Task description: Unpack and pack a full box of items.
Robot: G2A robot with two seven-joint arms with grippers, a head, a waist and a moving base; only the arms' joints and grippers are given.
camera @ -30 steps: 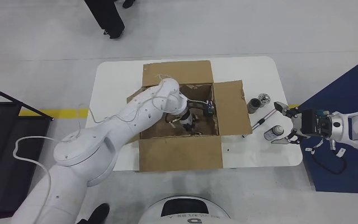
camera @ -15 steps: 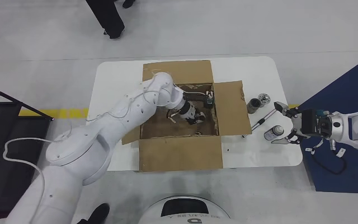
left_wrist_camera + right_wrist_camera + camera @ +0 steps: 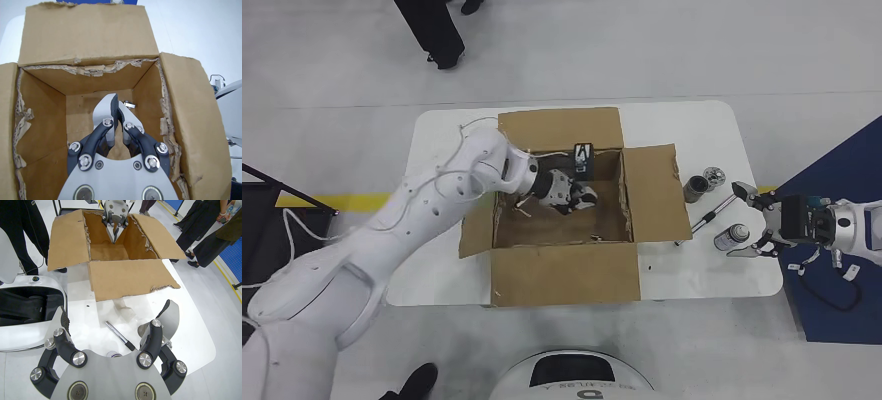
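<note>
The open cardboard box (image 3: pixel 562 272) stands mid-table with all flaps spread; it also appears in the left wrist view (image 3: pixel 87 39) and the right wrist view (image 3: pixel 124 279). My left gripper (image 3: pixel 582 194) hangs inside the box near its middle, shut with nothing visible between the fingertips (image 3: pixel 115 103); the right wrist view shows it too (image 3: pixel 114 240). A small metal piece (image 3: pixel 129 105) lies on the box floor (image 3: pixel 594 237). My right gripper (image 3: pixel 745 220) (image 3: pixel 117 313) stands open at the table's right edge, over a metal rod (image 3: pixel 117 333) and beside a can (image 3: pixel 143 329).
On the white table (image 3: pixel 682 120) right of the box lie the metal rod (image 3: pixel 708 215), one can (image 3: pixel 731 237) near the front, another can (image 3: pixel 697 187) and a small round item (image 3: pixel 713 175). People stand beyond the table's far side.
My left arm has pulled back from the box's right side toward its far-left part, the gripper rising. The right arm has stayed still.
</note>
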